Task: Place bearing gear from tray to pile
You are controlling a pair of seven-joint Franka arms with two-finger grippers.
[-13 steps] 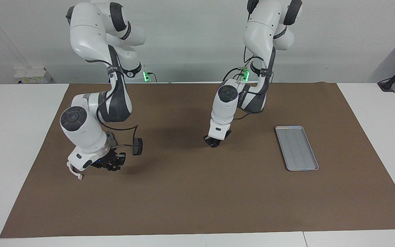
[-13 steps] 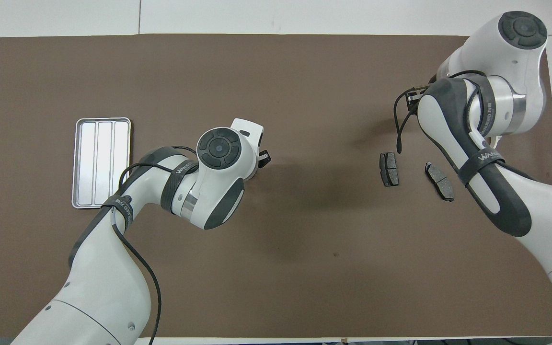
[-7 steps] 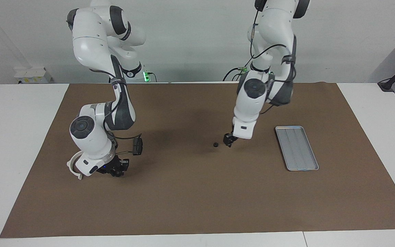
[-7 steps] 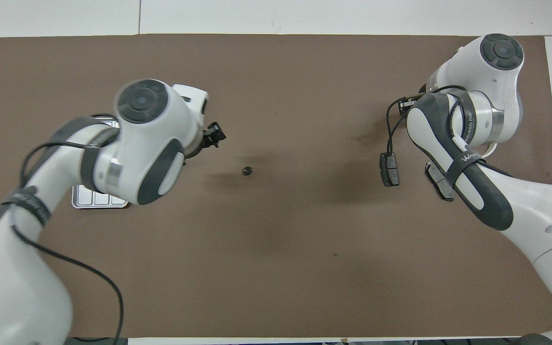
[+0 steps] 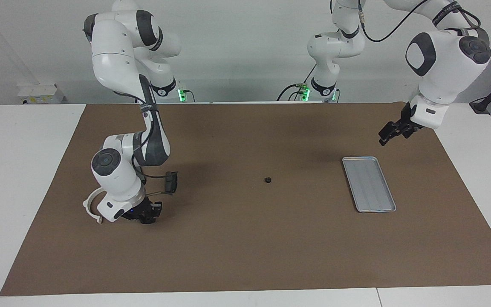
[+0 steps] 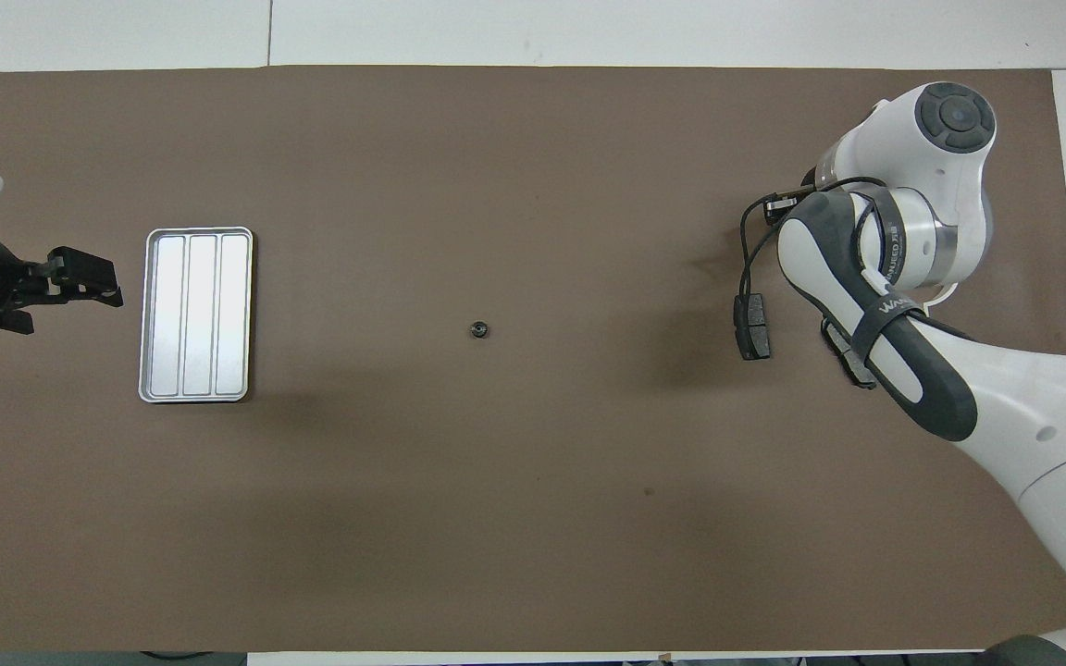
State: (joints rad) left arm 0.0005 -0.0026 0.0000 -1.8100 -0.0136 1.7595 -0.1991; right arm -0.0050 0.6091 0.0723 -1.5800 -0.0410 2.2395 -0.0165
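The bearing gear point(image 5: 267, 180) point(image 6: 477, 329), a small dark ring, lies alone on the brown mat midway between the two arms. The tray point(image 5: 369, 184) point(image 6: 195, 314) sits toward the left arm's end with nothing in it. My left gripper point(image 5: 387, 138) point(image 6: 107, 282) hangs open and holds nothing, over the mat beside the tray. The pile is at the right arm's end: a white bracket point(image 5: 90, 204), a dark pad point(image 5: 171, 182) point(image 6: 753, 326) and a second pad point(image 6: 852, 365) half under the arm. My right gripper point(image 5: 146, 214) is low over the mat at the pile, hidden from overhead.
The brown mat point(image 5: 245, 247) covers most of the white table. A black cable loops from the right arm's wrist down beside the dark pad. The right arm's forearm hangs over part of the pile.
The left gripper opened, left the bearing gear on the middle of the mat, and the arm swung up and away to its own end. The right arm shifted slightly at the pile.
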